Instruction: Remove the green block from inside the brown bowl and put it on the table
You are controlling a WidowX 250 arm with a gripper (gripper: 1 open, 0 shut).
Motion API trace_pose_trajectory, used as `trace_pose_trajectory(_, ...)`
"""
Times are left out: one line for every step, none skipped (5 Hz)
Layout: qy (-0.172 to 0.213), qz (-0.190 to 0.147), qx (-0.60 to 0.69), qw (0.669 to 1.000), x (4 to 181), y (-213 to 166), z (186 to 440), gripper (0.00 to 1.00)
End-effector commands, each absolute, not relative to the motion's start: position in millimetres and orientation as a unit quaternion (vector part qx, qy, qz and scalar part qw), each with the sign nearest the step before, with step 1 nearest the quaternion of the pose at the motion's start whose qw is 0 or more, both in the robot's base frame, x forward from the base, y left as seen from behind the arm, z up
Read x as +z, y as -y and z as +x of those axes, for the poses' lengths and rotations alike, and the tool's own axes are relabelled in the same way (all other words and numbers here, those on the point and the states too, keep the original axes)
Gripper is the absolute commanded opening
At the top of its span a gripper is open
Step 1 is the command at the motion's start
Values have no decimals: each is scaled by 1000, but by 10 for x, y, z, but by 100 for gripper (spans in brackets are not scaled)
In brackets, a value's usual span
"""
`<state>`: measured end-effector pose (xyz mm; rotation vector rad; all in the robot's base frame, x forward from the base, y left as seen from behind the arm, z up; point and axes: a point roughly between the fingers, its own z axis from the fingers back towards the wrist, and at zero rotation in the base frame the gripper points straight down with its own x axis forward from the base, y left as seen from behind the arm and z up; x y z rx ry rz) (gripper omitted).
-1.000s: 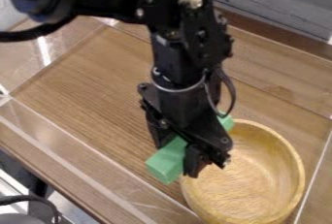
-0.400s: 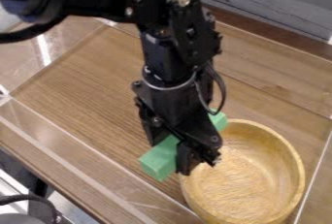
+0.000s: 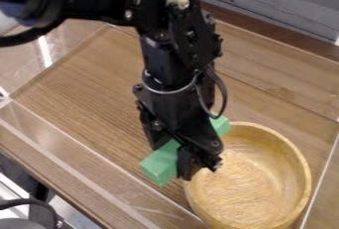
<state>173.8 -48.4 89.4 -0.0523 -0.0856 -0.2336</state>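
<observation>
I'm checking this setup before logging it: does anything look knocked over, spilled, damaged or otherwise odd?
Nothing stands out. The brown bowl sits upright and empty on the table, with no spill or visible damage. The green block is outside the bowl beside its rim, gripped by the gripper, partly hidden behind it.

You can't see the middle of the green block [image 3: 162, 163]; the gripper [image 3: 195, 155] covers it, only both ends show. Fingertips are too dark to separate. The brown bowl [image 3: 284, 201] is cut off at the bottom edge. Arm's upper part runs off top-left.
</observation>
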Motion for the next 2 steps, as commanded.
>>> trace_pose_trajectory(63,-29,-112,991,962,467,1784,0)
trace_pose_trajectory(65,-29,-114,991,960,460,1785,0)
